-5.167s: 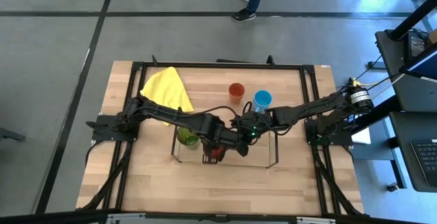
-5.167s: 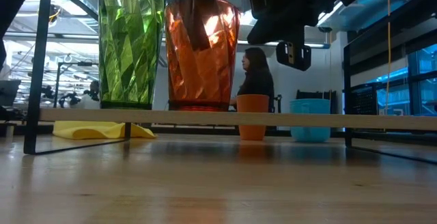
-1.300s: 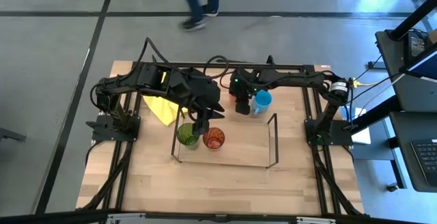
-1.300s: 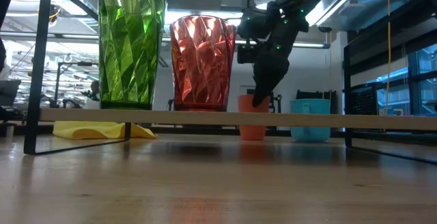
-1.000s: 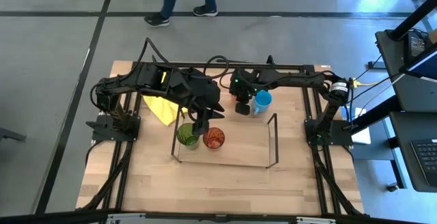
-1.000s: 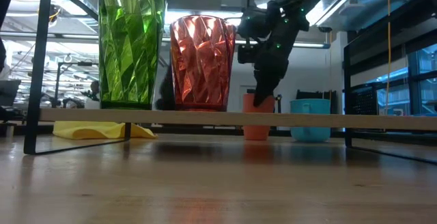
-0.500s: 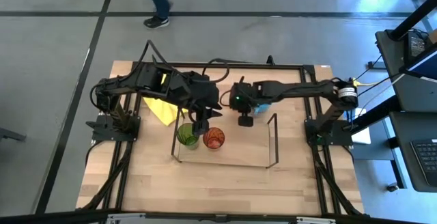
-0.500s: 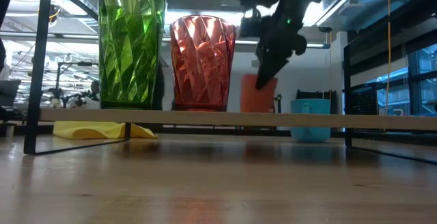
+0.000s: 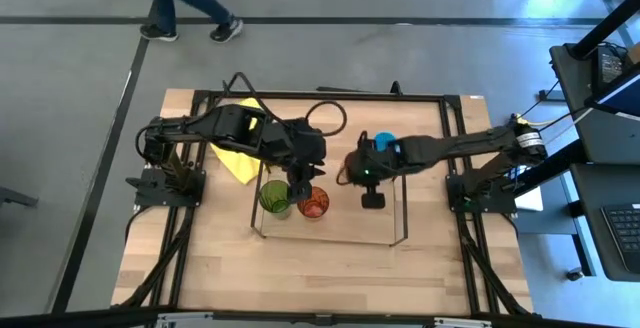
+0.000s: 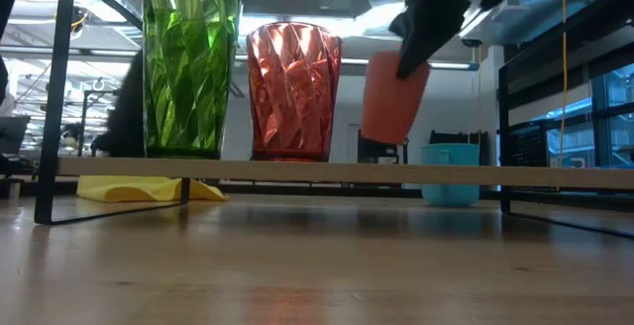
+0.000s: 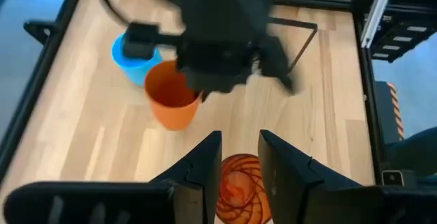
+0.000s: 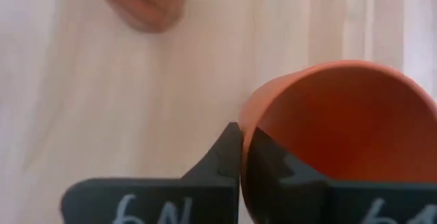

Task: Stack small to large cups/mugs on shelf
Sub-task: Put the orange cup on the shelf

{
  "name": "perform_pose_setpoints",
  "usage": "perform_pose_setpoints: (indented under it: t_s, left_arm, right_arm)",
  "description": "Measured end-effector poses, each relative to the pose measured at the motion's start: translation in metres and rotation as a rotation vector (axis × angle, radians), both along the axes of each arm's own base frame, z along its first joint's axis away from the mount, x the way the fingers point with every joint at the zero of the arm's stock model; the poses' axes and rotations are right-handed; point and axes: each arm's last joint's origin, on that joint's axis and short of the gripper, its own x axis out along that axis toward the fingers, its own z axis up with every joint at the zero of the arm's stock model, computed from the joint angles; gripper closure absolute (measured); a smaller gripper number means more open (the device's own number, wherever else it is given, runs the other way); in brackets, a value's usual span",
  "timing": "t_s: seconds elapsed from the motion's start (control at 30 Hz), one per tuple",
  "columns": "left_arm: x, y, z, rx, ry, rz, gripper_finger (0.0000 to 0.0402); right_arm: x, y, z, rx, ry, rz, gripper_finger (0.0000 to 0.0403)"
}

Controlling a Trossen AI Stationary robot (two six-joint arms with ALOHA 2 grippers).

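The green tumbler (image 10: 190, 62) and the red-orange patterned cup (image 10: 294, 92) stand upright side by side on the left part of the wire shelf (image 10: 297, 171). My right gripper (image 9: 370, 193) is shut on the plain orange cup (image 10: 394, 97), in the air above the shelf's middle, right of the red cup. The light blue mug (image 9: 385, 144) stands on the table behind the shelf. My left gripper (image 11: 239, 166) is open, hovering over the red cup (image 11: 239, 190) and touching nothing. My right gripper pinches the orange cup's rim (image 12: 243, 124), one finger (image 12: 273, 173) inside the cup and one (image 12: 222, 159) outside. The fingers come from above, slanting down. The cup hangs below them, tilted, lifted clear of the shelf board.
A yellow cloth (image 9: 235, 153) lies at the table's far left under the left arm. The shelf's right half (image 9: 365, 226) is free up to its upright end frame (image 9: 402, 203). A person walks on the floor beyond the far edge (image 9: 185, 3).
My right gripper has lifted the orange cup off the table behind the shelf, then carried it up and toward the near edge, over the shelf. The cup now hangs tilted above the board beside the red cup. The blue mug has stayed in place.
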Motion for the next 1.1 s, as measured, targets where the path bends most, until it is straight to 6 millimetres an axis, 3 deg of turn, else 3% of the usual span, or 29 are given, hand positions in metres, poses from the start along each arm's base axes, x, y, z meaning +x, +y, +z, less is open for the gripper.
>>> perform_pose_setpoints:
  t_s: [0.17,0.43,0.67,1.1]
  left_arm:
    - [0.003,-0.013,-0.009,-0.028,0.014,0.0,0.031]
    - [0.001,-0.041,-0.007,-0.01,-0.037,-0.026,0.031]
    - [-0.005,-0.063,-0.007,-0.04,-0.04,-0.04,0.031]
    - [-0.011,-0.08,-0.007,-0.053,-0.059,-0.003,0.031]
  right_arm:
    - [-0.005,0.028,0.003,0.066,-0.022,-0.019,0.0393]
    - [-0.005,0.059,0.003,0.128,-0.069,-0.001,0.0393]
    - [-0.002,0.065,-0.003,0.205,-0.037,0.005,0.0393]
    - [0.005,0.076,-0.012,0.334,-0.003,0.06,0.0393]
